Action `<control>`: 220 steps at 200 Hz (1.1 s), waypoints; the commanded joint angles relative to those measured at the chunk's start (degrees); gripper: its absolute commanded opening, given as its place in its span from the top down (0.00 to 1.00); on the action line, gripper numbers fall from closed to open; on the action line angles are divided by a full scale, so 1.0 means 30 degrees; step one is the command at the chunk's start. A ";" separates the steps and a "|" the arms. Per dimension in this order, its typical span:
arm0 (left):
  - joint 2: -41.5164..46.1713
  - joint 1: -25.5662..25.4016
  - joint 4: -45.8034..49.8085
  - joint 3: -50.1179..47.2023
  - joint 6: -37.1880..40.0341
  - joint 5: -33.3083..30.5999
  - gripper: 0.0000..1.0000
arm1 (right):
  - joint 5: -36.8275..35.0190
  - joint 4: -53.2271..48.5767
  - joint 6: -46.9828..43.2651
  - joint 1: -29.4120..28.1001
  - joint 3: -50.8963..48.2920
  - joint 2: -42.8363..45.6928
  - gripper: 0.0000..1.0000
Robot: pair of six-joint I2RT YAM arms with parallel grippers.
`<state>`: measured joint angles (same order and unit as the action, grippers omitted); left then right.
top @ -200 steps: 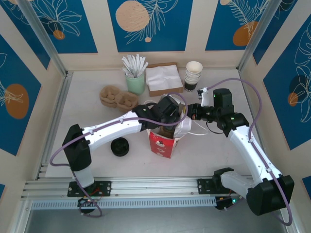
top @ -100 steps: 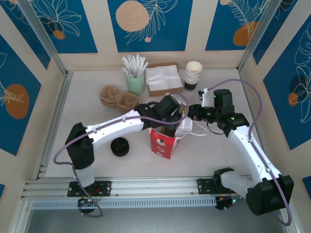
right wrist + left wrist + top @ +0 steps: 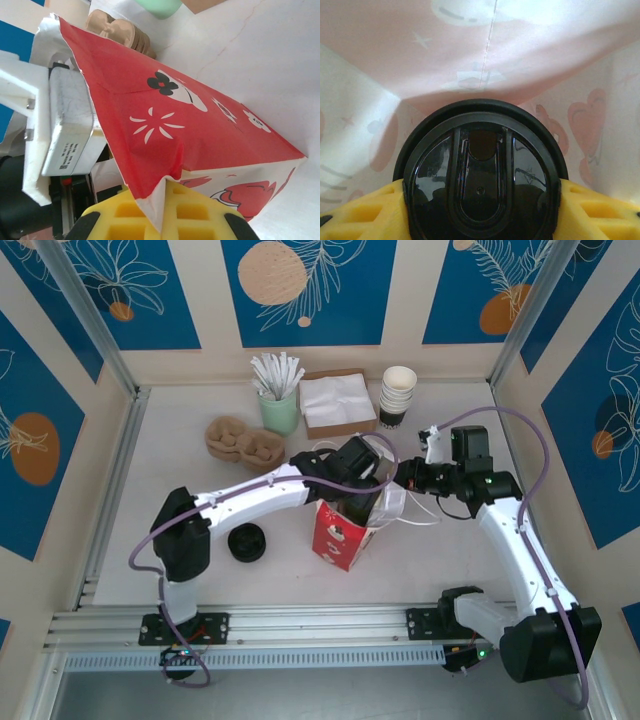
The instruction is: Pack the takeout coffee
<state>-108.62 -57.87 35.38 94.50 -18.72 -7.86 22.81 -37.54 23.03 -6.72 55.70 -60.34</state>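
Note:
The takeout coffee [image 3: 480,185] shows its round black lid in the left wrist view, held between my left gripper's yellow fingers [image 3: 360,215]. Pale pink walls of the bag's inside surround it. From above, my left gripper [image 3: 358,478] reaches down into the open mouth of the red-and-white bag [image 3: 338,535], and the cup's sides are hidden. My right gripper [image 3: 405,480] is shut on the bag's right rim. In the right wrist view the bag [image 3: 190,125] has its torn white edge pinched between the yellow fingers [image 3: 210,215].
A loose black lid [image 3: 246,542] lies left of the bag. Along the back stand a brown cup carrier [image 3: 243,441], a green cup of white sticks [image 3: 279,400], a napkin box [image 3: 338,403] and a stack of white cups [image 3: 398,395].
The left arm has pushed further right over the bag's mouth. The bag and the right gripper holding its rim have shifted slightly right.

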 commanded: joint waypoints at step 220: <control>-0.2296 -0.0805 0.2019 0.1013 0.2515 0.0746 0.49 | 0.0103 -0.8361 0.0879 0.1449 0.3522 -0.1427 1.00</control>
<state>-113.86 -59.70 39.00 100.51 -12.60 -7.70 22.06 -56.95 24.67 -2.59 64.62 -63.83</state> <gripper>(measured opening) 0.596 0.066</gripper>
